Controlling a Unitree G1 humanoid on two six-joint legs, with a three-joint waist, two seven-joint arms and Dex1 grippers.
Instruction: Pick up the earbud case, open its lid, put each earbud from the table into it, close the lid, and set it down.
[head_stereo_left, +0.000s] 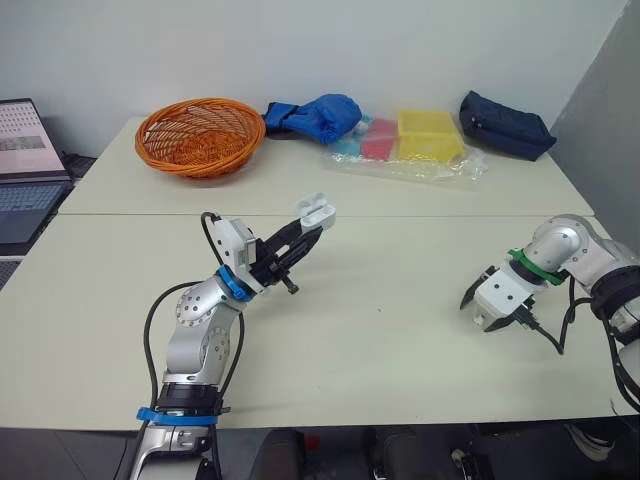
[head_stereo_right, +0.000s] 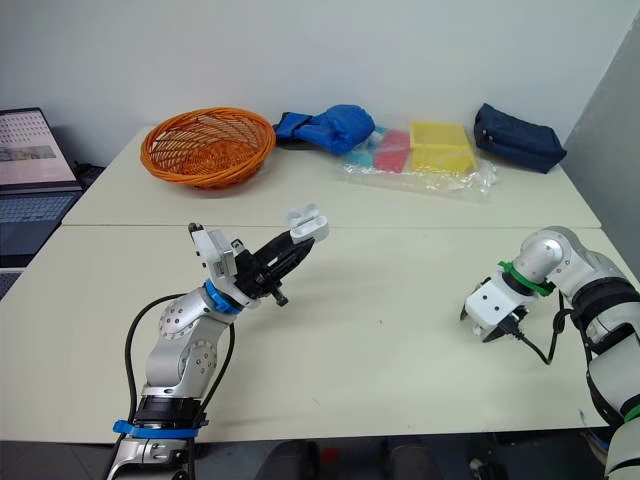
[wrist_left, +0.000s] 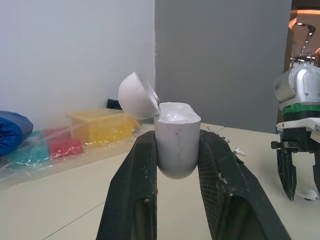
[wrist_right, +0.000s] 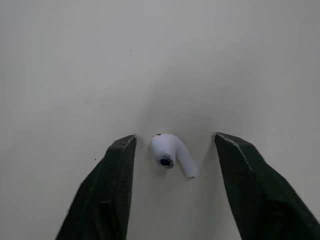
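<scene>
An orange basket (head_stereo_left: 200, 135) is sitting on the far table (head_stereo_left: 130, 190), 1 of 2 cream tables standing edge to edge. The near table (head_stereo_left: 400, 340) is stretching out in front of the basket. Behind the basket a plain white wall (head_stereo_left: 420, 40) is rising. Left of the basket, past the table edge, a laptop (head_stereo_left: 25, 165) is standing open. Right of the basket, a blue bundle (head_stereo_left: 318, 115), a clear bag of coloured boxes (head_stereo_left: 410, 145) and a dark blue pouch (head_stereo_left: 505, 125) are lying in a row. Farthest right of the basket, a grey panel (head_stereo_left: 610, 110) is standing. Even light is falling across both tables.
</scene>
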